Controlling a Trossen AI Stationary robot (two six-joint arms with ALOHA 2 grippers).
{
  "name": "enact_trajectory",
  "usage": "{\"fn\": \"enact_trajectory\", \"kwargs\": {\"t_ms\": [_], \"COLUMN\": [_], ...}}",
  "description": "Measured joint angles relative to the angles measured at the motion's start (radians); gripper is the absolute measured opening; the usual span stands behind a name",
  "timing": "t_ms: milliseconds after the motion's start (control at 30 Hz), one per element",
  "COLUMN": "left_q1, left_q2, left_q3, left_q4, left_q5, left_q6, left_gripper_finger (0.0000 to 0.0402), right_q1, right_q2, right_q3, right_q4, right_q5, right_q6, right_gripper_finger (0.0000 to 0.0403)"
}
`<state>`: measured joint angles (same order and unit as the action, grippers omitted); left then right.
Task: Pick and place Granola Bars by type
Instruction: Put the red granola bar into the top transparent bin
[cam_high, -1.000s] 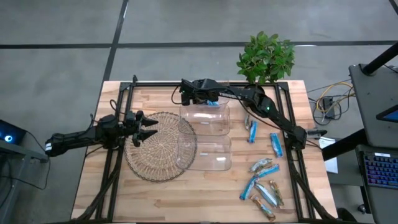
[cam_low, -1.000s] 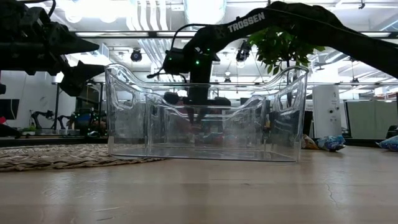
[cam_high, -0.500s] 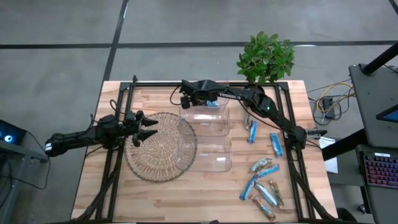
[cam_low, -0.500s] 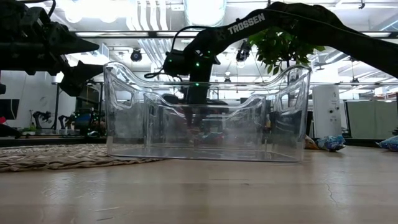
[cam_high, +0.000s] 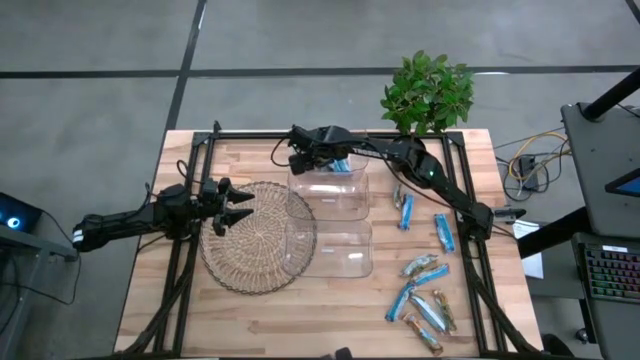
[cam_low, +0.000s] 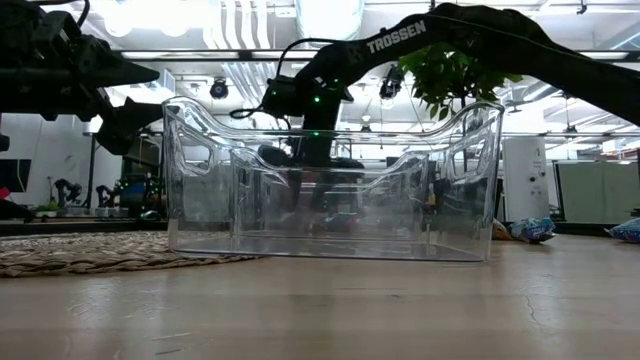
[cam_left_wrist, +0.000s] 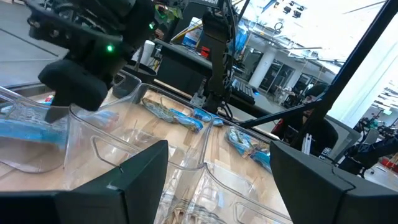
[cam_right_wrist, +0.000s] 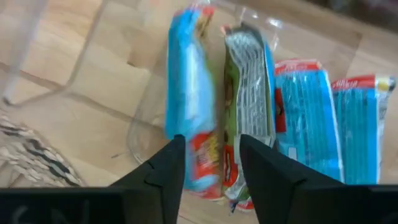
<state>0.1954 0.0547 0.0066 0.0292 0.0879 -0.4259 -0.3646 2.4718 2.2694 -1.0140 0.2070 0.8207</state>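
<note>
High view: the right gripper (cam_high: 322, 160) hangs over the far clear plastic rectangular bin (cam_high: 330, 190), its reach suggesting a bar is being delivered there. The left gripper (cam_high: 232, 204), fingers spread and empty, waits over the round woven mat (cam_high: 250, 240) beside that bin. Unsorted shiny wrapped granola bars (cam_high: 420, 295), mostly blue, lie on the wooden table (cam_high: 150, 310) well apart from the bin, on its other side.

Low view: the near bin (cam_low: 330, 180) hides the grip.

Left wrist view: a blue bar (cam_left_wrist: 31, 130) lies inside the bin.

Right wrist view: the fingers (cam_right_wrist: 165, 168) stand partly apart, gripping nothing; bright blue bars (cam_right_wrist: 189, 118) with red ends lie side by side on the bin floor.
</note>
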Motion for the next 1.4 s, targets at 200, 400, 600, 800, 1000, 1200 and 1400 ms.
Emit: {"fn": "enact_trajectory", "kwargs": {"t_ms": [200,400,600,800,1000,1200,1400], "left_q1": [0.0,0.0,0.0,0.0,0.0,0.0,0.0], "left_q2": [0.0,0.0,0.0,0.0,0.0,0.0,0.0], "left_q3": [0.0,0.0,0.0,0.0,0.0,0.0,0.0], "left_q4": [0.0,0.0,0.0,0.0,0.0,0.0,0.0], "left_q5": [0.0,0.0,0.0,0.0,0.0,0.0,0.0], "left_q6": [0.0,0.0,0.0,0.0,0.0,0.0,0.0], "left_gripper_finger": [0.0261,0.0261,0.0261,0.0261,0.0261,0.0261,0.0261], "right_q1": [-0.008,-0.001,0.064,0.17,0.319,0.461,0.561], "right_q2": [-0.009,-0.075,-0.189,-0.27,-0.28,-0.278,-0.277], "right_q3": [0.063,0.079,0.087,0.087,0.085,0.038,0.014], "right_q4": [-0.026,-0.108,-0.2,-0.269,-0.344,-0.367,-0.37], "right_q5": [0.001,0.003,0.055,0.058,0.055,0.102,0.176], "right_q6": [-0.069,-0.169,-0.247,-0.275,-0.32,-0.295,-0.199], "right_gripper_finger": [0.0164,0.0166,0.017,0.0177,0.018,0.0181,0.0183]}}
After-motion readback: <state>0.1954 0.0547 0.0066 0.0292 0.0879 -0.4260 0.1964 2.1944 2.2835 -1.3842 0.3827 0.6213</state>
